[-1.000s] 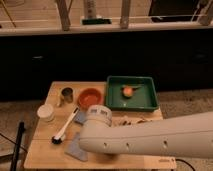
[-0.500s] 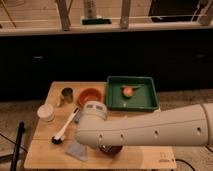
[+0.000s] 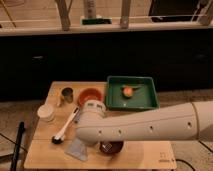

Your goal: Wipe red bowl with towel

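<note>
The towel (image 3: pixel 77 149) lay flat at the near edge of the table (image 3: pixel 42 152), left of centre, well apart from the red bowl (image 3: pixel 90 94) on the far side. The white arm (image 3: pixel 150 125) reached in from the right. A dark bowl showed under it, just right of the towel; the gripper was hidden, and whether released or clenched, I could not tell. A green tray (image 3: pixel 132 79) sat far right.

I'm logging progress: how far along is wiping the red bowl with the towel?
Done: nothing visible. In hand: the gripper, hidden under the arm at the front of the table, hangs near the towel, which lies flat. Left: pick up the towel, carry it to the red bowl at the back, and wipe.
</note>
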`<act>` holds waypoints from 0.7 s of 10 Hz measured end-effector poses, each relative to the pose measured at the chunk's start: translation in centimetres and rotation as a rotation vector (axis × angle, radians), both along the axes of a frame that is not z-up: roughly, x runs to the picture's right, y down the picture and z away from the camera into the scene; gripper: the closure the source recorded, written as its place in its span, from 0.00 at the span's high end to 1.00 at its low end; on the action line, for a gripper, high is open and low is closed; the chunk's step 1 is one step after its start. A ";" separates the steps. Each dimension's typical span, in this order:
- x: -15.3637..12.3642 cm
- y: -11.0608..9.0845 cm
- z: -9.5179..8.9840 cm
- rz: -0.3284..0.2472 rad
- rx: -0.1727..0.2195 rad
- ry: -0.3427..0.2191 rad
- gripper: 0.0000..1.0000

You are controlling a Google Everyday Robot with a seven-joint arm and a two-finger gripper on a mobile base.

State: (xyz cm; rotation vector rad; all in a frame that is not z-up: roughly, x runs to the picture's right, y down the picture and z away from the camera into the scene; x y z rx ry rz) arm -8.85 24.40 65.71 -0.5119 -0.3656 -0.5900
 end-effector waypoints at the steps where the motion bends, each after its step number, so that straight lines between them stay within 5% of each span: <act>1: -0.8 0.3 0.6 0.000 -0.007 -0.015 0.80; 7: -3.8 1.9 3.8 -0.018 -0.060 -0.109 0.80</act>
